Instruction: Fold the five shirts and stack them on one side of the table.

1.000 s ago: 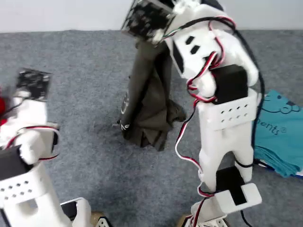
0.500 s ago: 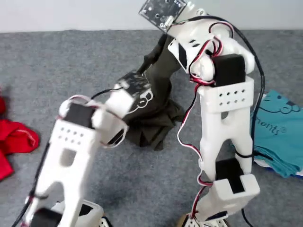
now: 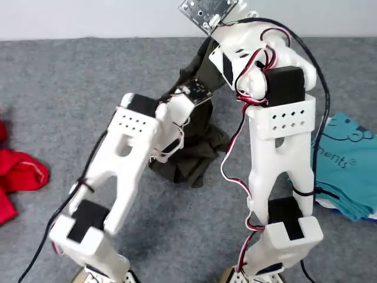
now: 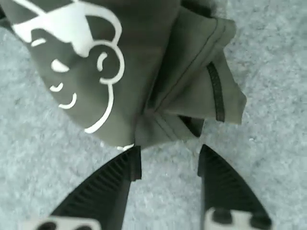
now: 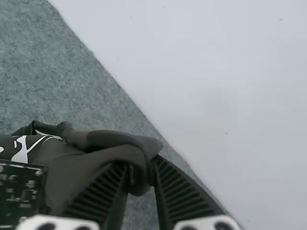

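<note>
A dark olive shirt (image 3: 197, 150) with a white print hangs from my right gripper (image 5: 139, 168), which is shut on a fold of the fabric (image 5: 120, 148) high above the far middle of the table. The shirt's lower end rests bunched on the grey carpet. My left arm (image 3: 138, 138) stretches in from the near left to the hanging shirt. In the left wrist view my left gripper (image 4: 170, 151) is open just off the shirt's lower edge (image 4: 158, 129), with nothing between its fingers.
A folded teal shirt (image 3: 347, 159) lies at the right edge, beside the right arm's column (image 3: 283, 177). A crumpled red shirt (image 3: 17, 177) lies at the left edge. A white wall (image 5: 216, 72) rises behind the grey carpet (image 3: 70, 88).
My left arm has swung from the near left in to the hanging shirt. The right gripper has moved lower with the shirt, which now hangs slanted.
</note>
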